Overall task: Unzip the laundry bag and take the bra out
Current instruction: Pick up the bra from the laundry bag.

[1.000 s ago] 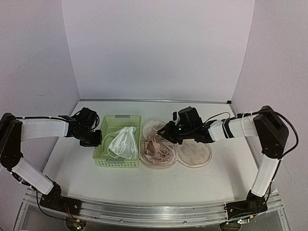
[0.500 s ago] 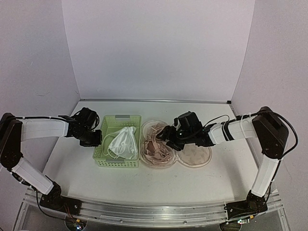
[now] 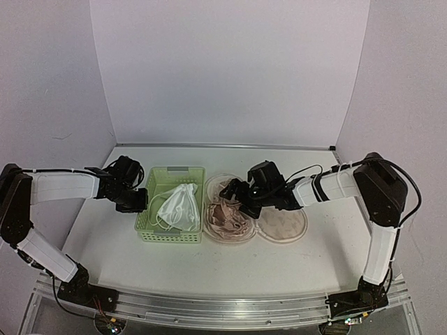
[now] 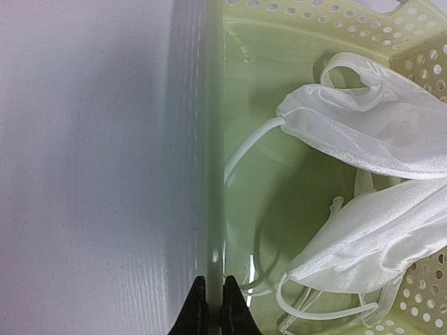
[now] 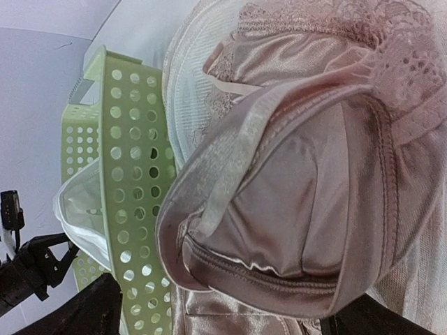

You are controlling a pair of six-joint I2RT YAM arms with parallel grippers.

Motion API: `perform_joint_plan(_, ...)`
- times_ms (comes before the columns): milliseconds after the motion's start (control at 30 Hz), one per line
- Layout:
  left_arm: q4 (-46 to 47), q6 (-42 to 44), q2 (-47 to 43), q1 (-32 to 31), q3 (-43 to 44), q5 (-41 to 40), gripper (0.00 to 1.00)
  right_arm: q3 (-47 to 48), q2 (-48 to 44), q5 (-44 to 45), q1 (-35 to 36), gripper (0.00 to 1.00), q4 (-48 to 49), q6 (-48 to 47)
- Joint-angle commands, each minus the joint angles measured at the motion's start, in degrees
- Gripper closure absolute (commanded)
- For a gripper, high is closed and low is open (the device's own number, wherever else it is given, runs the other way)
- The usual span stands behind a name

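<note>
Lilac walls around a white counter (image 3: 105, 237). At its centre, unzipped and spread flat, the peanut-shaped sheer whitish mesh laundry bag (image 3: 283, 227), with the pink satin lace-trimmed bra (image 5: 300, 202) heaped in its 9 o'clock half. Just beside, again at 9 o'clock, a light green perforated plastic basket (image 3: 170, 238) holding a white satin garment (image 3: 176, 206). On that basket's rim, left fingers (image 4: 198, 317) pinched shut; right fingers (image 5: 94, 307) spread wide, straddling the bra. Looks light, limp and slippery: best to pinch a bunched cup edge or strap, lifting slowly to spare the lace.

left claw (image 4: 211, 312) at basket rim (image 4: 214, 139) mostly cut off, white garment (image 4: 363, 139) cropped at right, right claw (image 5: 230, 328) blurred, cropped
</note>
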Motion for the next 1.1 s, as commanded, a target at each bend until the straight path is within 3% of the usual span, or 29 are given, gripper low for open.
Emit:
perform_joint_plan(0,1.2,1.3,-1.1,-0.1,0.3,-0.2,1.0,4.2,2.2,1.8,0.4,0.02,2.0,0.7)
perform_joint_plan(133,1.3,1.3,-1.2,-0.1,0.0,-0.1,1.0,6.5,4.4,2.1,0.4,0.05,2.1,0.8)
perform_joint_plan(367,1.3,1.3,-1.7,-0.1,-0.1,0.0,1.0,9.1,7.6,2.2,0.4,0.21,2.1,1.7)
perform_joint_plan(700,1.2,1.4,-2.1,-0.1,-0.4,-0.2,1.0,9.9,9.1,2.0,0.3,0.6,2.2,2.1)
perform_joint_plan(967,1.2,1.5,-2.3,-0.1,-0.5,-0.2,1.0,9.5,8.2,1.8,0.3,0.98,2.5,1.8)
perform_joint_plan(1067,1.2,1.4,-2.5,-0.1,-0.4,-0.2,1.0,9.3,7.4,1.3,0.3,1.0,2.7,1.7)
